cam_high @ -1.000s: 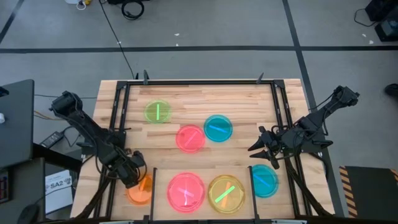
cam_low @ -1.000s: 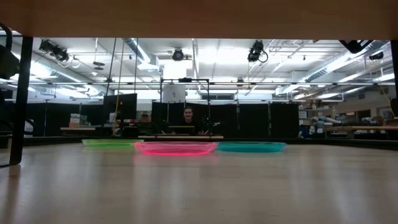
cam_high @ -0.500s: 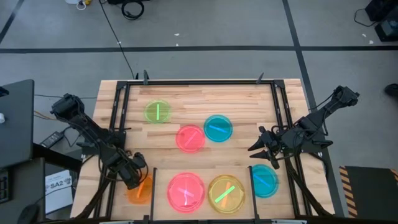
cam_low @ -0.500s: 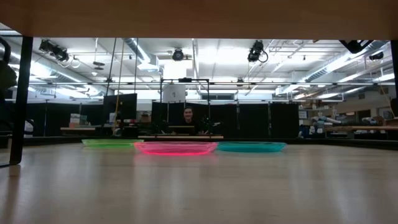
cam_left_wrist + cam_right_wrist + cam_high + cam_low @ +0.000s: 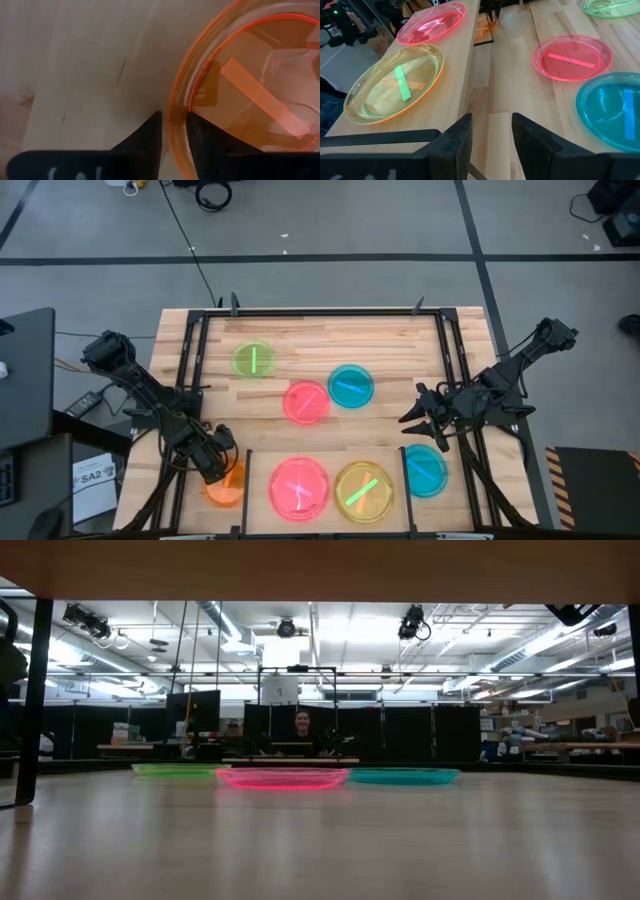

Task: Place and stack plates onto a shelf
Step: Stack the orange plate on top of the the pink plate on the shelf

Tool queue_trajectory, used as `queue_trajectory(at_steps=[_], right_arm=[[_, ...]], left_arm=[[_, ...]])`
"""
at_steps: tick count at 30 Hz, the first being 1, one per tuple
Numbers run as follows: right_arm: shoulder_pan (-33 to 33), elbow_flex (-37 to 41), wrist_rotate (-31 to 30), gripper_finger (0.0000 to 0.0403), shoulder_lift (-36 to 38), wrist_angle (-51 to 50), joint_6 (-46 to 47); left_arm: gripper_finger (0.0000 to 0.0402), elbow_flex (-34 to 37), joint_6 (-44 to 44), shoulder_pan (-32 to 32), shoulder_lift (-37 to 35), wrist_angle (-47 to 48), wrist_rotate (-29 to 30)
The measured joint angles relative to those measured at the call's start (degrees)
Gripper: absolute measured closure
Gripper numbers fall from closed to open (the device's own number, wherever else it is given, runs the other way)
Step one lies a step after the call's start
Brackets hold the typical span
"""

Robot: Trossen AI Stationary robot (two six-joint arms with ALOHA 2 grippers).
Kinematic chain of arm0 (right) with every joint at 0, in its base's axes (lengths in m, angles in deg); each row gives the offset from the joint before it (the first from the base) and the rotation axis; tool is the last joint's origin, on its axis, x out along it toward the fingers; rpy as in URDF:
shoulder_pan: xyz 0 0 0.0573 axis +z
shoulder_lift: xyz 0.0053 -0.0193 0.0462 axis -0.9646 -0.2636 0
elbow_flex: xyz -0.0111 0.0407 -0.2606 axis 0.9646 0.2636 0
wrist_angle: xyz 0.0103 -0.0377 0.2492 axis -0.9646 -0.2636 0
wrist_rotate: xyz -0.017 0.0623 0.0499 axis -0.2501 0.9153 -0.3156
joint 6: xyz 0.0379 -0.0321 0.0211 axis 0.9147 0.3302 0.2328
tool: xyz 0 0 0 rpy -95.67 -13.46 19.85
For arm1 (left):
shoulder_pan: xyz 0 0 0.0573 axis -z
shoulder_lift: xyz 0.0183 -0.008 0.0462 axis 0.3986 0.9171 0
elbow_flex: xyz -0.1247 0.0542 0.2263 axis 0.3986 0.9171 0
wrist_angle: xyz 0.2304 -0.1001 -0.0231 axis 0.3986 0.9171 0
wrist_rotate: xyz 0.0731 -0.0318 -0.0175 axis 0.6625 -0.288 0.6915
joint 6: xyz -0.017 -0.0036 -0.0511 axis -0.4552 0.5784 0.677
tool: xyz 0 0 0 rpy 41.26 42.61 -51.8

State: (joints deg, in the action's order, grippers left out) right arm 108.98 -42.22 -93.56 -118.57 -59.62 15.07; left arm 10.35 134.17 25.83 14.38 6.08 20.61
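- My left tool (image 5: 218,470) is at the near left corner of the light wooden tabletop (image 5: 320,345); its two dark fingers (image 5: 145,137) straddle the rim of a translucent orange plastic plate (image 5: 250,90), apparently pinching it.
- My right tool (image 5: 420,418) waits above the tabletop's right side, fingers (image 5: 455,142) parted and holding nothing.
- On the wooden shelf (image 5: 320,452) along the near edge rest a pink plate (image 5: 299,487) and a yellow-green plate (image 5: 363,491).
- A cyan plate (image 5: 427,471) lies just right of the shelf.
- A small green plate (image 5: 253,360), a pink one (image 5: 306,402) and a cyan one (image 5: 351,386) lie mid-tabletop.
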Motion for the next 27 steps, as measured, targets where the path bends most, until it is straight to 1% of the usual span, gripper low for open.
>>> queue_trajectory(at_steps=[9,13,21,27], right_arm=[[0.0,0.0,0.0,0.0259,0.0,0.0,-0.4],[0.0,0.0,0.0,0.0259,0.0,0.0,-0.5],[0.0,0.0,-0.1,0.0259,0.0,0.0,-1.5],[0.0,0.0,-0.1,0.0259,0.0,0.0,-1.5]], left_arm=[[0.037,0.0,0.0,0.1,0.1,-1.6,-1.4],[0.039,0.0,0.2,0.0,0.0,-1.2,-3.4],[0.0396,0.0,1.4,0.0,-0.5,-0.6,-4.7],[0.0397,0.1,3.7,0.1,-3.3,0.8,-5.2]])
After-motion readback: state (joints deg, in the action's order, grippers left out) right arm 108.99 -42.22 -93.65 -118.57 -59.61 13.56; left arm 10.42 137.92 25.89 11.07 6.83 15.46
